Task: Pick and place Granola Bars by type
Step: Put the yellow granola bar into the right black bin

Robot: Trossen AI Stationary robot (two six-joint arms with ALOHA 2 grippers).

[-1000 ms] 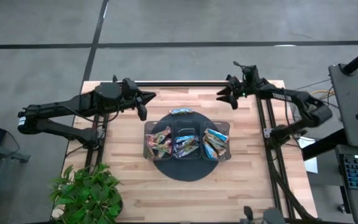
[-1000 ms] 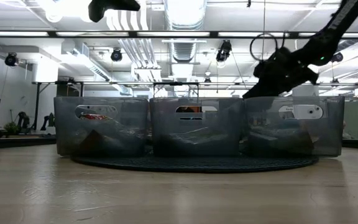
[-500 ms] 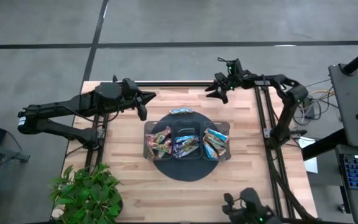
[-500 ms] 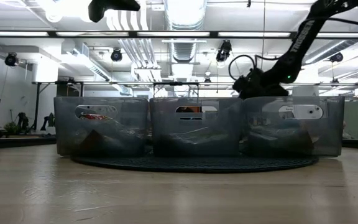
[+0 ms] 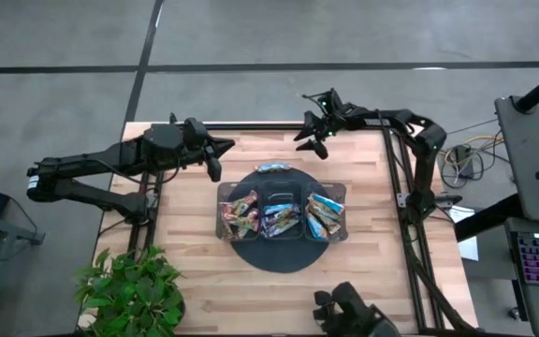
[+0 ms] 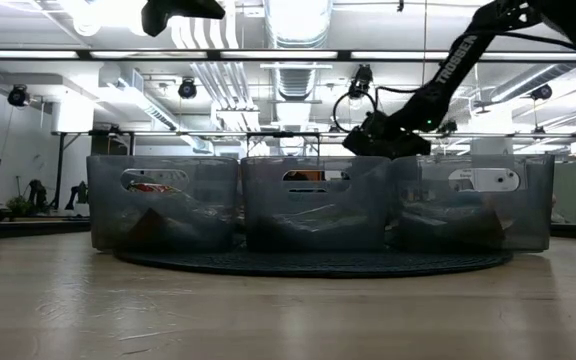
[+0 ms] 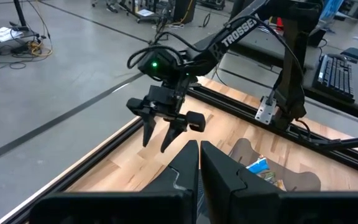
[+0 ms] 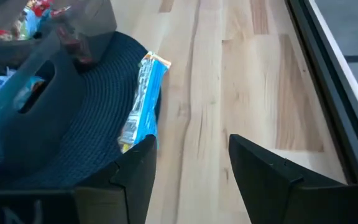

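High view: bar (image 5: 272, 168) near right tool (image 5: 313, 142)

Grey concrete floor (image 5: 251, 37) crossed by dark seams surrounds the wooden table (image 5: 204, 271); potted plant (image 5: 129, 290) at one corner; ceiling ducts (image 6: 298, 30) and strip lights (image 6: 98, 54) overhead.

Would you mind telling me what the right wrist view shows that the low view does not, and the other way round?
Only the right wrist view shows the loose light blue bar lying on the edge of the dark round mat, just outside the tray, and the right gripper with its fingers apart, nothing between them. Only the low view shows all three tray compartments side by side, the room's ceiling behind them, and the right arm reaching in from above. Both show the tray, the dark mat under it and the wooden table.
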